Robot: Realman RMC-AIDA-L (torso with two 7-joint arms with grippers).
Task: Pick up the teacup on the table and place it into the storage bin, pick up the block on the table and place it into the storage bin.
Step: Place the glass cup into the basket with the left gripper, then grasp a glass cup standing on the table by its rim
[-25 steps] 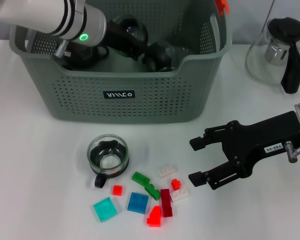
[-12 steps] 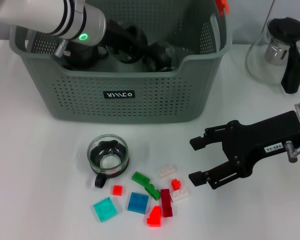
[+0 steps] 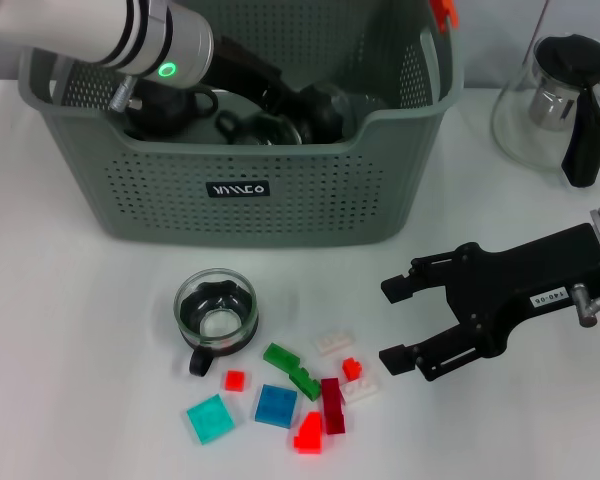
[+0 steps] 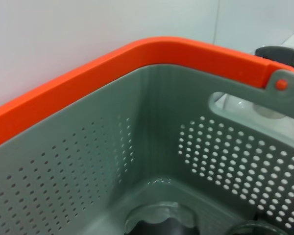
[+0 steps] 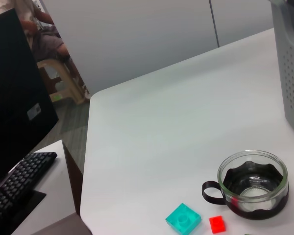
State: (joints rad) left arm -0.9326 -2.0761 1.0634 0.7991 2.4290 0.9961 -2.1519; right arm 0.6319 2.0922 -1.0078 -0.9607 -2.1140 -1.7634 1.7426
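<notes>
The left gripper, upper centre of the head view, sits behind the bin front wall, so its fingers cannot be read. The bin's far rim is cut off by the top edge. At upper right, the jug runs off the frame. In the right wrist view only a strip of bin shows at the right edge.

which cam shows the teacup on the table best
The right wrist view: the teacup is closest there, seen side-on with its glass wall, black base and handle plain. The head view shows it whole from above, near the blocks. The left wrist view misses it, showing the storage bin, cups inside it and part of the jug.
</notes>
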